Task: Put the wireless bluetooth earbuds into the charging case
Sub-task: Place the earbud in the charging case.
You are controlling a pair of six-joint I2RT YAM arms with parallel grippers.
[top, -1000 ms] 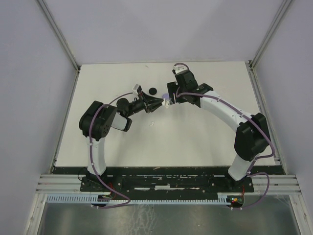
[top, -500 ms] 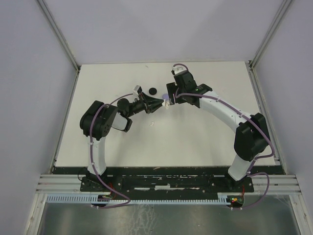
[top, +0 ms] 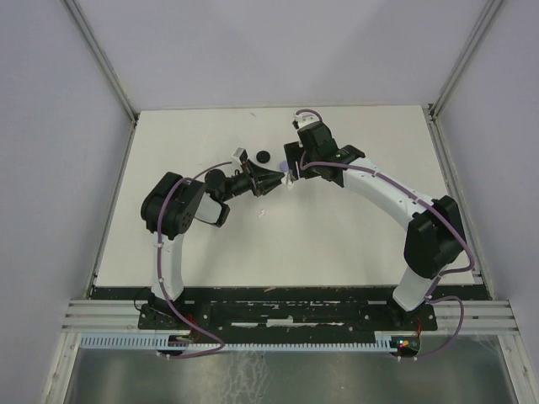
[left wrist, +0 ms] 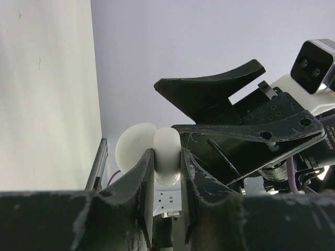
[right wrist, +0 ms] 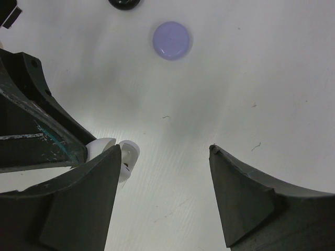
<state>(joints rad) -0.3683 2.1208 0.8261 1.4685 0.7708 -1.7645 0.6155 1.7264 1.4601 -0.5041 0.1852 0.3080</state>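
My left gripper point(left wrist: 167, 154) is shut on a white round charging case point(left wrist: 166, 157), held off the table with its lid hinged open. The case also shows in the top view point(top: 286, 178) and at the left of the right wrist view point(right wrist: 119, 156). My right gripper point(right wrist: 165, 149) is open and empty, its left finger point(right wrist: 78, 204) right beside the case; in the top view it point(top: 292, 166) meets the left gripper point(top: 280, 178) mid-table. A tiny white piece point(top: 262, 212), perhaps an earbud, lies on the table. I cannot tell whether a bud sits in the case.
A round lilac disc point(right wrist: 171, 40) lies on the white table point(right wrist: 251, 78) beyond the right gripper. A round black disc point(top: 263, 155) lies further left, also at the top edge of the right wrist view point(right wrist: 124, 2). Grey walls surround the table.
The right gripper has shifted slightly left and toward the case. The left gripper still holds the case in nearly the same place.
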